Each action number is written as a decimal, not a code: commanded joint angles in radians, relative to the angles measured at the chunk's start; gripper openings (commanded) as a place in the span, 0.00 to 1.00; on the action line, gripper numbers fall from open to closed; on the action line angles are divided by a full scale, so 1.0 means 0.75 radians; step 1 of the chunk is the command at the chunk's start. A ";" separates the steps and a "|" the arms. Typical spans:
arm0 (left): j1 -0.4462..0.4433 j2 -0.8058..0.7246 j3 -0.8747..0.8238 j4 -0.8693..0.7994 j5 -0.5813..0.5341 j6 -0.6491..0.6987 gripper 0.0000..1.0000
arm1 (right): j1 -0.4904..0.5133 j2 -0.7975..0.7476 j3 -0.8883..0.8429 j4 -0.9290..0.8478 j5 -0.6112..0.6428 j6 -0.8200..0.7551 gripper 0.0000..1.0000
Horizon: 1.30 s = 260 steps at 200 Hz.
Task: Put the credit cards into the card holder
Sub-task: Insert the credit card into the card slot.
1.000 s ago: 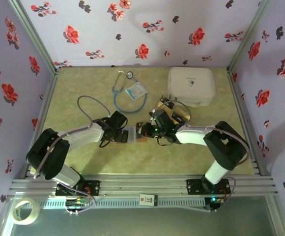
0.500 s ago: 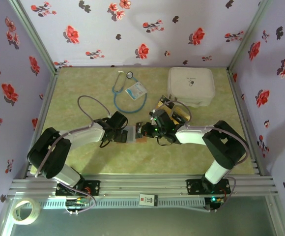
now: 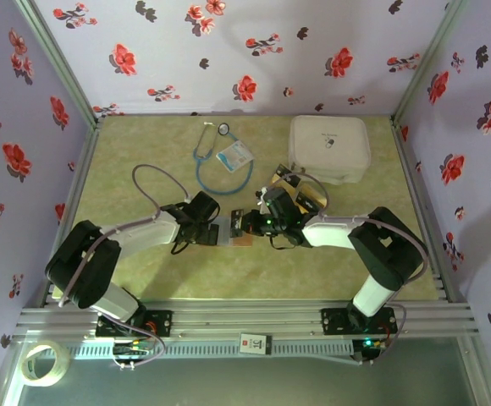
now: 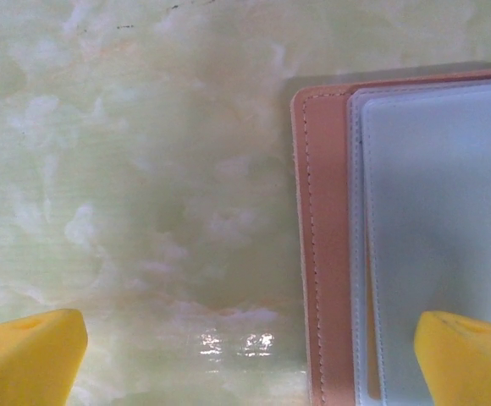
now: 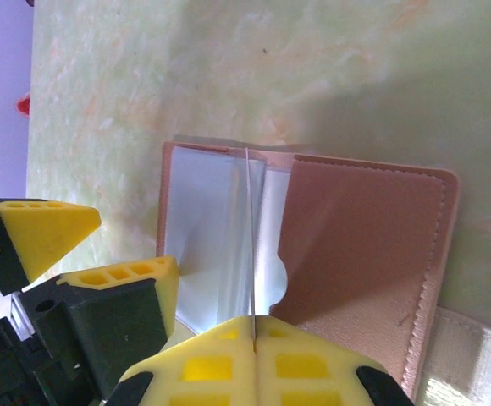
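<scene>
The card holder [image 5: 364,237] lies open on the table [image 3: 144,279], midway between the two arms; the right gripper [image 5: 254,348] is clenched on a black credit card; the left gripper [image 4: 247,355] is spread wide, straddling the holder's edge; the other credit cards [image 3: 305,193] lie behind, beside a white case [image 3: 330,148].

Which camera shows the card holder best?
The right wrist view: the card holder lies open, tan cover and clear pockets both visible. The left wrist view catches just one corner; the top external view shows it small and partly covered.
</scene>
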 commanded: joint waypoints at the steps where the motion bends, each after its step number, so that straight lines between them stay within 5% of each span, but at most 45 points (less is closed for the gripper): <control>1: -0.007 -0.040 0.039 -0.047 -0.031 0.005 1.00 | -0.007 -0.018 -0.027 0.092 -0.015 0.013 0.00; 260: -0.003 0.041 -0.003 -0.046 -0.102 -0.012 1.00 | -0.008 0.138 -0.181 0.578 0.012 0.159 0.00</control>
